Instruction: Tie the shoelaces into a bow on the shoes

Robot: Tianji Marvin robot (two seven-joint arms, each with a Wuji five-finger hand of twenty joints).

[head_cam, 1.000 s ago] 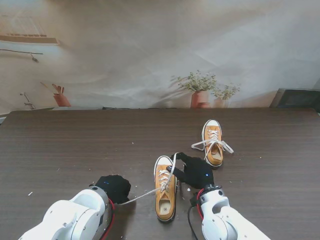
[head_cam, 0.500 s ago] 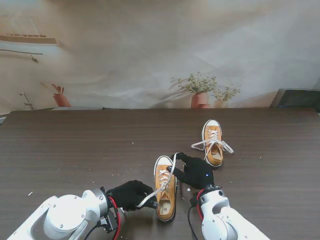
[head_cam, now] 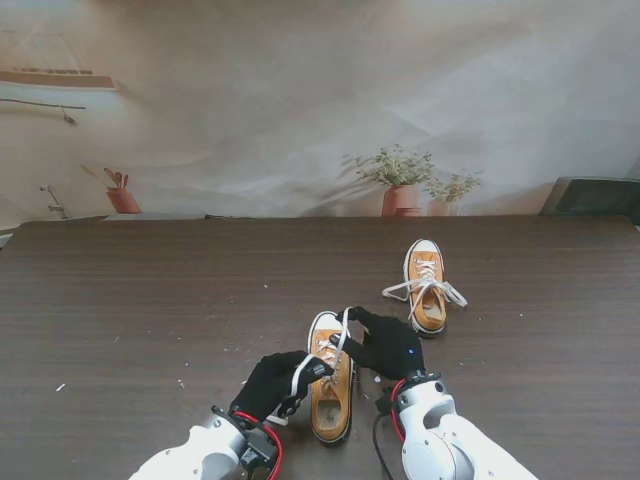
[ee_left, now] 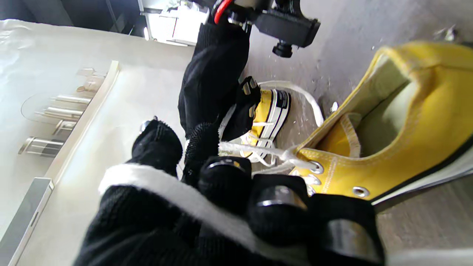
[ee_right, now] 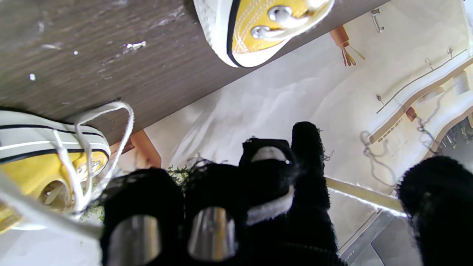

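The near yellow shoe (head_cam: 330,392) (ee_left: 406,122) lies toe away from me, its white laces loose. My left hand (head_cam: 279,385) (ee_left: 229,218) is at the shoe's left side, shut on one lace end (head_cam: 297,378) (ee_left: 173,190) that wraps across its fingers. My right hand (head_cam: 390,346) (ee_right: 258,207) (ee_left: 212,77) is at the shoe's right front, shut on the other lace end (head_cam: 343,335) (ee_right: 271,207), which runs up from the eyelets. The far yellow shoe (head_cam: 427,283) (ee_right: 44,155) has its laces lying in loops.
Dark wooden table (head_cam: 150,300) with small white crumbs on it. A printed backdrop with potted plants (head_cam: 400,185) stands behind the far edge. A dark box (head_cam: 595,195) sits at the far right corner.
My left hand has moved right and away from me, up against the near shoe, carrying its lace, which is no longer stretched out to the left. The right hand has barely moved.
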